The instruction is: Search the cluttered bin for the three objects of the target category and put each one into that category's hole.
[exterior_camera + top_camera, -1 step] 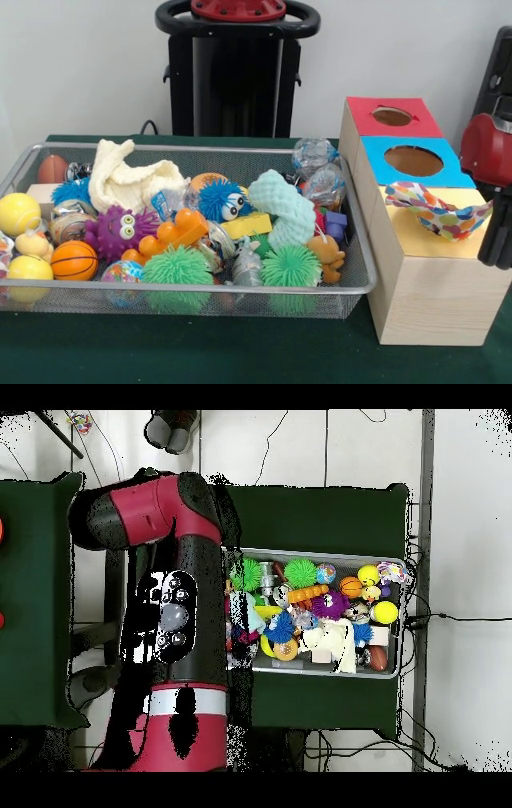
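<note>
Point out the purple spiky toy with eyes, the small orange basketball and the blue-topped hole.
purple spiky toy (120, 230), front view, on its body below the eyes
orange basketball (74, 260), front view, ball's middle
blue-topped hole (414, 161), front view, the opening's middle

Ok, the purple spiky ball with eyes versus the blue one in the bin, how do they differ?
The purple spiky ball lies toward the bin's left, beside the orange basketball; the blue spiky ball sits near the middle, further back, against the mint sponge toy. The purple one's eyes are yellow-green and face the camera; the blue one's are white and turned to the side. Both are soft spiked balls with two bulging eyes.
</note>
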`<state>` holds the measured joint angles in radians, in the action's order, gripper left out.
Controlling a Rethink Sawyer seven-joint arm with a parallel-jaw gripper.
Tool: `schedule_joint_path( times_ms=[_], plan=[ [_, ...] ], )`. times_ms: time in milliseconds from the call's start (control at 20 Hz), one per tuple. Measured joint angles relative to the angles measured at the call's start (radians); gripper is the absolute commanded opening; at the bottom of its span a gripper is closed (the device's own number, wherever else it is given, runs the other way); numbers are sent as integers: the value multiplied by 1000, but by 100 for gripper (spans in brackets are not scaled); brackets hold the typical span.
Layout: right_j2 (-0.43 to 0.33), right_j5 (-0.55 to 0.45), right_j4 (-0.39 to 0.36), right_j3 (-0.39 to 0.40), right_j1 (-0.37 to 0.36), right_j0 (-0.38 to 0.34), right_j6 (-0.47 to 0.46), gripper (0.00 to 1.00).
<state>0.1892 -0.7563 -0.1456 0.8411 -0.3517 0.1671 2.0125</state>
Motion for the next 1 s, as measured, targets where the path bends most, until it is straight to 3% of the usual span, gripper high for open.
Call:
schedule_joint_path(
  times_ms=[600,1000],
  plan=[
    [-28,137,-7,154,-31,-25,0,0],
    [-27,200,-52,319,-99,-25,0,0]
  ],
)
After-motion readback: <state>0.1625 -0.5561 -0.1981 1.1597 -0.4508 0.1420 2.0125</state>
